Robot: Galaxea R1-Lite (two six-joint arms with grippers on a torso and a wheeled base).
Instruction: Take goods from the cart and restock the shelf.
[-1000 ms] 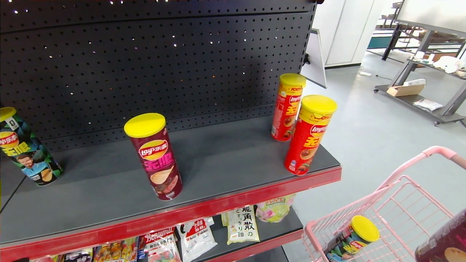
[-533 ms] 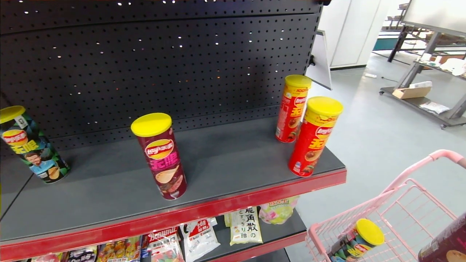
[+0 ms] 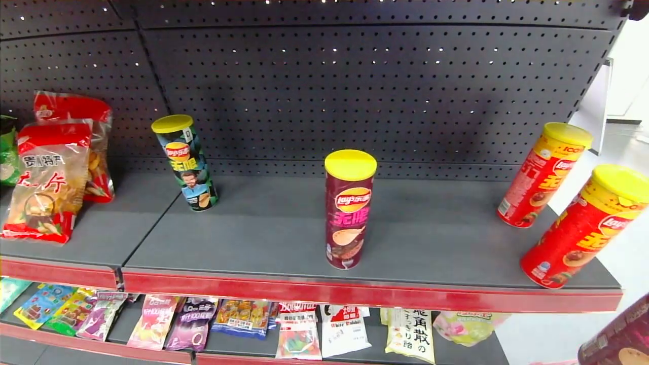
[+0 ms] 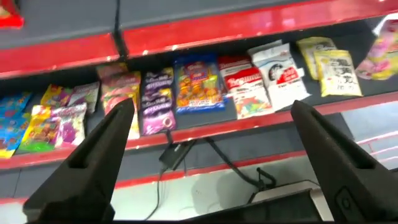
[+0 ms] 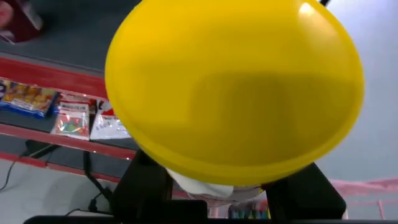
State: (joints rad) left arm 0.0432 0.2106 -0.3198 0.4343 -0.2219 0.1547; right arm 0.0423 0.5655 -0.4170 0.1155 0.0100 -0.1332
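- The head camera has swung left along the shelf (image 3: 263, 238). The standing cans keep their places on it, and red snack bags (image 3: 50, 172) now sit at the left edge of the frame.
- The right gripper (image 5: 227, 198) is clamped around the held chip can (image 3: 621, 337), a maroon tube. It pokes in at the lower right corner of the head view, below the shelf's red lip.
- Its yellow lid (image 5: 233, 87) faces the right wrist camera.
- The left gripper (image 4: 211, 165) hangs empty with its jaws spread wide, in front of the lower-shelf packets (image 4: 199, 84).
- On the shelf, a green-black can (image 3: 186, 162) stands left of centre, a matching maroon can (image 3: 349, 210) at centre and the red cans (image 3: 542, 175) at right.
- My judgement is that the step in hand is carrying the can to its place.
- The next move calls for raising it over the lip and setting it upright on bare shelf beside the maroon can, without knocking that one over.
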